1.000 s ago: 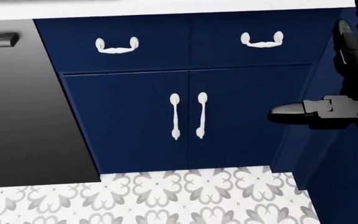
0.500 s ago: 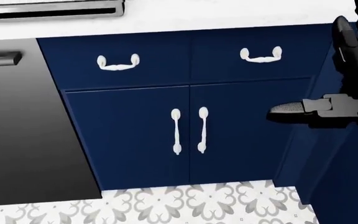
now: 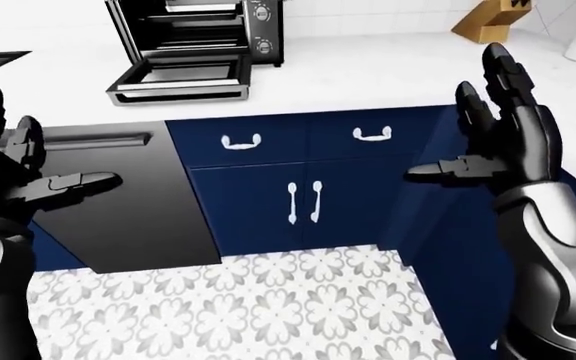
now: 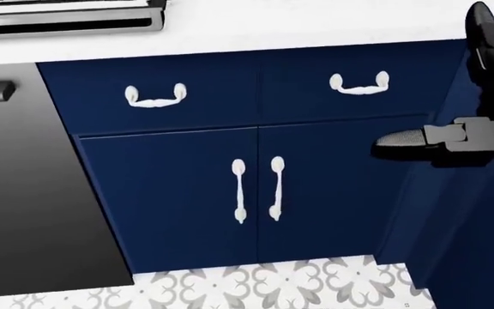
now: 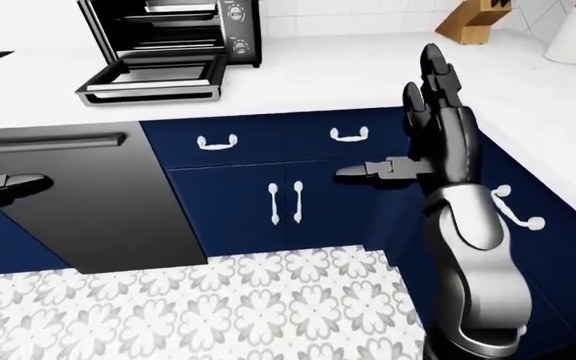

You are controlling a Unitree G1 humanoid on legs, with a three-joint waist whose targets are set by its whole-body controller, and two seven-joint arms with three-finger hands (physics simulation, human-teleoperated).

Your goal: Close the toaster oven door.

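A black toaster oven (image 3: 200, 30) stands on the white counter (image 3: 368, 75) at the top of the left-eye view. Its door (image 3: 180, 79) hangs open, lying flat toward me with a silver handle along its near edge (image 4: 67, 24). My left hand (image 3: 28, 169) is at the left edge, fingers spread, well below and left of the door. My right hand (image 3: 493, 135) is raised at the right, fingers spread, far right of the oven. Neither hand holds or touches anything.
Navy cabinets (image 3: 303, 195) with white handles sit under the counter, beside a black dishwasher front (image 3: 118, 195). A wooden knife block (image 3: 488, 21) and a white jar (image 5: 575, 34) stand at the counter's top right. Patterned floor tiles (image 3: 248, 307) lie below. The counter wraps round on my right.
The head view has shifted: the cabinets slid down in the picture and the oven door's handle came in at the top left. My right hand rose slightly.
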